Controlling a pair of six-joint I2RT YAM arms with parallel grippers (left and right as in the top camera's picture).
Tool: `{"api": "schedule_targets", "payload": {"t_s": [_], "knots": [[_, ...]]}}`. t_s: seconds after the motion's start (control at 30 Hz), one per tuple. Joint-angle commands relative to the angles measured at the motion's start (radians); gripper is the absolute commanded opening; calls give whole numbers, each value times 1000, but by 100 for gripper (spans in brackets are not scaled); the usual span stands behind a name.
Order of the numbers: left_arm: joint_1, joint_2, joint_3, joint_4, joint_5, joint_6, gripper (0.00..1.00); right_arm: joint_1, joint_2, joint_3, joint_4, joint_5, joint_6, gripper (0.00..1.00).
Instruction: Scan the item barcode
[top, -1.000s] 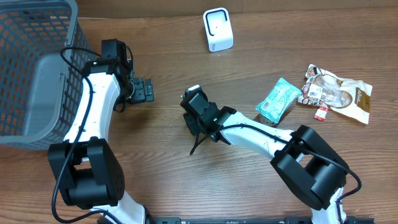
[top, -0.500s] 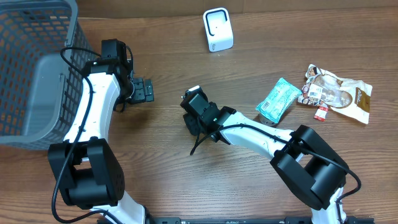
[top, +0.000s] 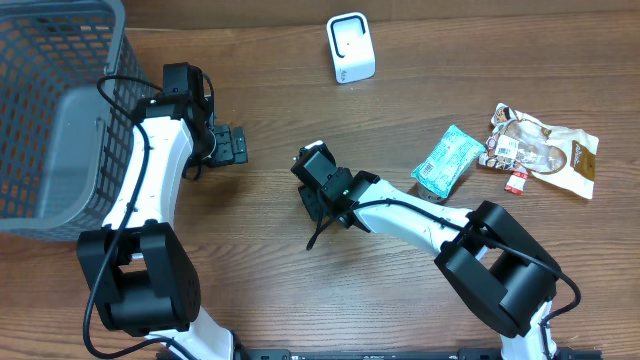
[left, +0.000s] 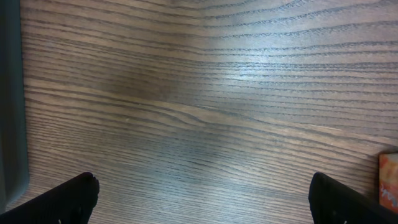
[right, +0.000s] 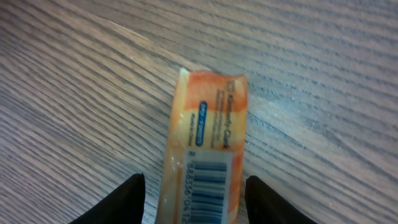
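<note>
Right fingers (right: 127, 202), black, spread to either side of a narrow orange plastic packet (right: 208, 143) and not pinching it: a sliver of wood grain shows between one finger and the packet's long edge, while the other finger stands just beside or touching the opposite edge. The packet lies flat near the middle of the brown wood-grain tabletop (top: 250, 250), with its printed barcode facing up towards the wrist camera. From overhead the right gripper (top: 318, 195) covers the packet, so the packet cannot be seen there.

Left fingers (left: 71, 199), spread wide with only bare tabletop between them. The left gripper (left: 205, 193) hovers near the left edge, just beside a grey mesh basket (top: 50, 90) at the far left corner.

A small white box-shaped scanner (top: 350, 47) stands upright near the far edge, well apart from the packet. A teal packet (top: 448, 160) and a brown-and-white snack pouch (top: 545, 150) lie towards the right edge.

Step in hand, as judged: securing the orange packet; nothing has been presented to the scanner yet. The next move calls for pressing the right fingers onto the packet's long sides clear of the barcode. The packet then has to be lifted, carried to the far edge, and turned so the barcode faces the scanner's window.
</note>
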Motion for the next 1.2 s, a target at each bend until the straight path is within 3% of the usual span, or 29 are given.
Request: {"api": "schedule_targets", "payload": {"t_s": [0.0, 0.1, 0.2, 0.3, 0.6, 0.97, 1.17], "knots": [[-2, 5, 2, 1, -5, 19, 100, 5, 5, 19, -4, 0, 5, 51], [-2, 5, 2, 1, -5, 19, 100, 5, 6, 19, -7, 0, 4, 50], [-2, 5, 2, 1, -5, 19, 100, 5, 7, 19, -13, 0, 4, 34], [-2, 5, 2, 1, -5, 19, 100, 5, 7, 19, -32, 0, 24, 26], [-2, 5, 2, 1, -5, 19, 100, 6, -31, 22, -129, -5, 137, 24], [-2, 5, 2, 1, -5, 19, 100, 5, -62, 22, -92, 18, 97, 57], [-2, 5, 2, 1, -5, 19, 100, 5, -62, 21, -37, 93, 45, 59]]}}
